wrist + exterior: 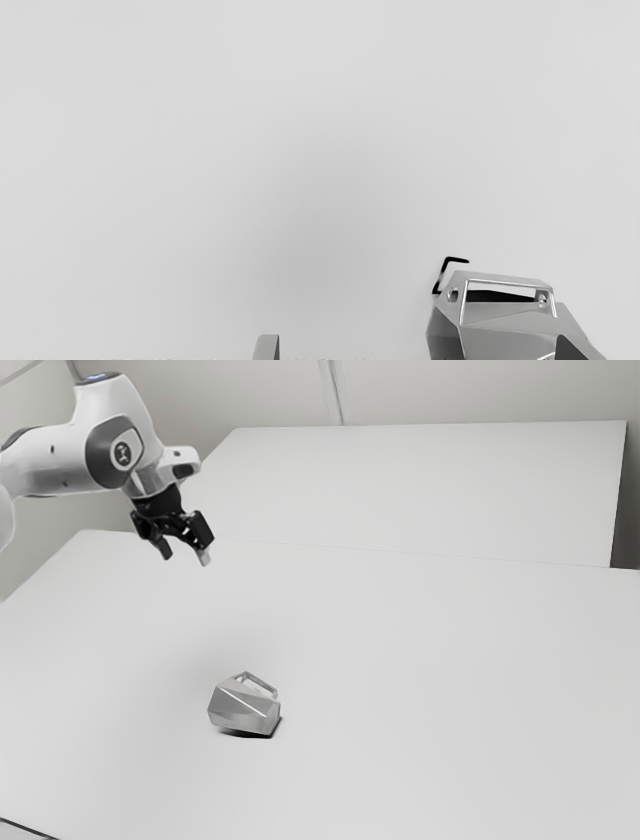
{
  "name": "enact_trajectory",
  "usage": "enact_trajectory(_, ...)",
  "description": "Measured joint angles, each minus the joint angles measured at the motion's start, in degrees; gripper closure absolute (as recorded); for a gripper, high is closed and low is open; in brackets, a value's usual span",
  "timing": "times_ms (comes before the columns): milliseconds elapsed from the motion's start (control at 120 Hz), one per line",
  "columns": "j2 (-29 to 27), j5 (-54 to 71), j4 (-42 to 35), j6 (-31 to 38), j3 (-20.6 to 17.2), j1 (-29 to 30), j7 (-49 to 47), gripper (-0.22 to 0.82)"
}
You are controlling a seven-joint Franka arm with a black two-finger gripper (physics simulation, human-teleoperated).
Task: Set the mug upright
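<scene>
As the jaws stand wide apart with nothing held, the black 2-finger gripper [186, 554] is catalogued as released, raised well above the broad white table [430, 690].

Item: 1 silver-grey, faceted, metallic-looking mug [244, 708], lying on its side on the table, well apart from the gripper. Angular open handle [505, 277], raised clear of the tabletop along the upper side.

Risks, by judgement:
- Misaligned descent. In the wrist view the mug sits toward 1 finger rather than midway between the 2; a straight drop could land that fingertip on the body and shove or roll it.
- Snagged handle. Its projecting frame could meet a finger before the body is enclosed.
- Slipping hold. Slanted facets offer few parallel faces, so the body could twist under pressure.
- Failed stand. Too little tilt, or release above the table, could leave it on a base edge and tip it back.

Obscured: the mug's underside; part of its body, cut off by the wrist view's edge and overlapped by 1 finger. Mouth and base cannot be told apart with confidence. Unclear: 1 black, bracket-shaped mark [440, 280] beside the mug, possibly the handle's shadow.
</scene>
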Motion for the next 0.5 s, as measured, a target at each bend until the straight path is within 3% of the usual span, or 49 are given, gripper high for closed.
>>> enact_trajectory(158, -0.2, -1.6, -1.8, 0.0, 0.1, -0.5, 0.2, 0.0)
enact_trajectory(500, 6.3, -25.6, -12.5, -3.4, 0.7, 5.2, 9.4, 0.0)
